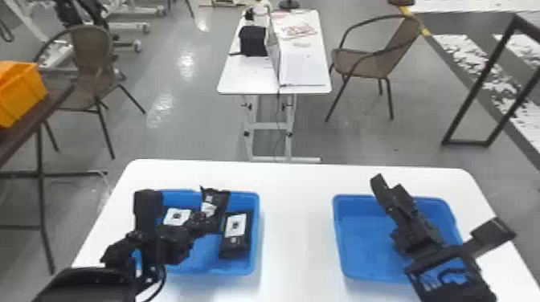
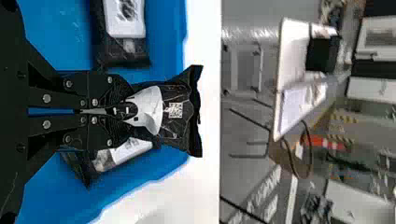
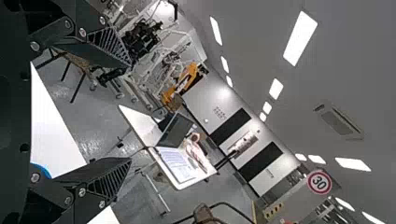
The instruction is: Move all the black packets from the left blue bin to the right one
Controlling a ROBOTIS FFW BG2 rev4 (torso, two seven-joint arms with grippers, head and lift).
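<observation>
Black packets [image 1: 234,241] in left blue bin [image 1: 205,257]

There are two blue plastic bins [image 1: 297,0].There are two open bins made of blue plastic [image 1: 256,237]. I can count three shiny black packets with white labels [image 1: 235,237]. There is one big white bench with round corners [image 1: 297,225], and one white table with metal legs [image 1: 249,76] past it. The head view has two brown chairs with curved arms [image 1: 361,64] and one orange plastic bin [image 1: 24,94].

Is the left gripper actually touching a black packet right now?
Touching. The left wrist view shows the left gripper closed on one black packet, the wrapper pinched and creased between its fingertips.
</observation>
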